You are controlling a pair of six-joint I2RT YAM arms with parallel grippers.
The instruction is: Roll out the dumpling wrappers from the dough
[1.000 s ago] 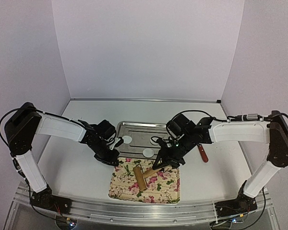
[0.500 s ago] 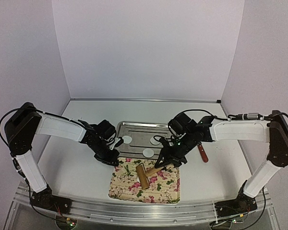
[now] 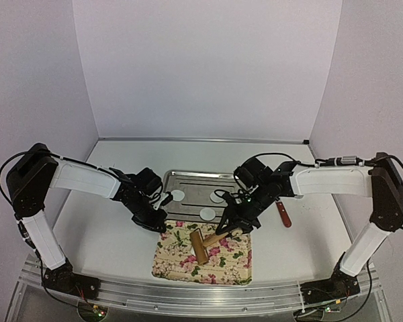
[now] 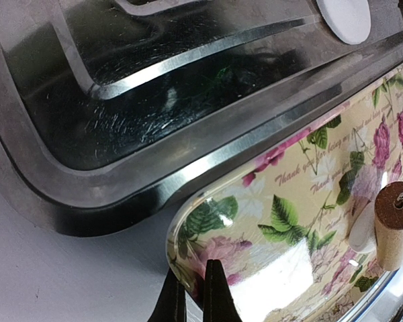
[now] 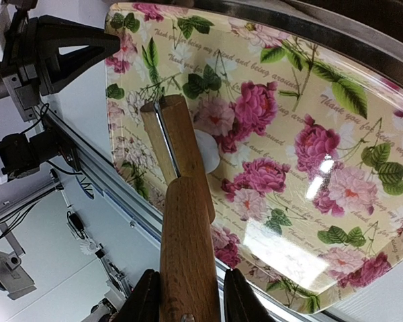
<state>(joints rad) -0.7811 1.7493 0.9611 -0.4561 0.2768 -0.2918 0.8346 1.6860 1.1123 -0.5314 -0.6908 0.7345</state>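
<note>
**Rolling under way: three wrappers finished, one piece under the roller.**

Top view: three dumpling wrappers [image 3: 207,214] lie apart in the metal tray [image 3: 188,173] at the middle of the surface [image 3: 101,228]. The floral board [image 3: 235,265] sits by the near edge, and plain pale walls close three sides. Left wrist view: the left fingers [image 4: 215,298] pinch the board's edge at its corner. Right wrist view: the right fingers [image 5: 144,305] clamp the handle of the roller [image 5: 185,221], whose barrel lies over a small dough piece [image 5: 208,157], judged not yet flattened.
</note>
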